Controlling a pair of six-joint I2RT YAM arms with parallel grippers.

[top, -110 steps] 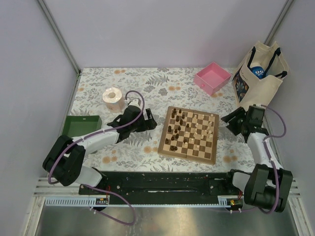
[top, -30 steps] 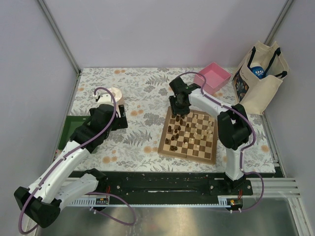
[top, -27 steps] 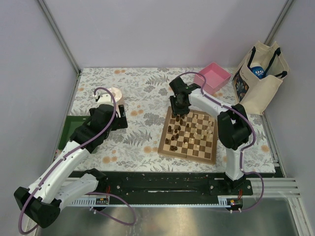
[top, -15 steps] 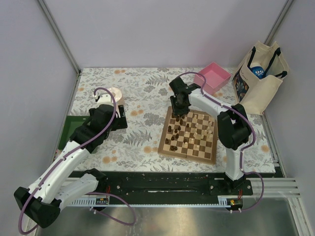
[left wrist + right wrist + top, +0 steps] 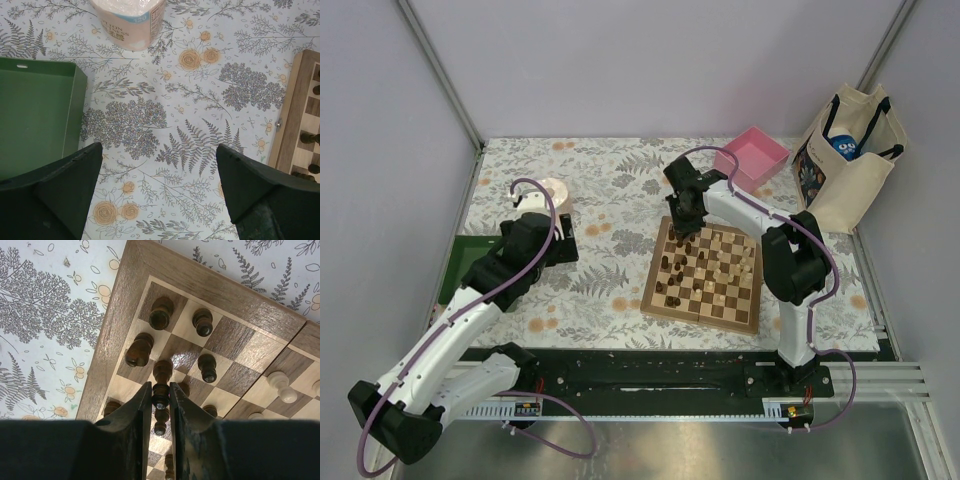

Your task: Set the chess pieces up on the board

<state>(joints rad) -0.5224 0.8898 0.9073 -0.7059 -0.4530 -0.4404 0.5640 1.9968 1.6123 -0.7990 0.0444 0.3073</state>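
Floral cloth (image 5: 620,180) covers the table, with pale walls on three sides. We note the right claw (image 5: 160,385) reaching down over the far left corner of the board (image 5: 115,350), its two fingers drawn close and clamped on the round head of a dark piece (image 5: 160,401) that stands on a square there. Other chess pieces (image 5: 161,312) crowd around it. Two dark ones sit just beyond the fingertips in the corner squares, one is just left of the fingers, one just right, and more lie under the claw. A pale one stands well off to the right. In the overhead view, dark men stand on the left part of the board and pale men on the right. A pink tray (image 5: 752,157) and a tote bag (image 5: 845,155) lie beyond and to the right of this claw. The left claw (image 5: 157,146) hovers over bare cloth with its fingers wide apart and nothing between them. Relative to it, a green tray (image 5: 35,120) is to the left, a paper roll (image 5: 131,22) ahead, and the board's edge to the right.
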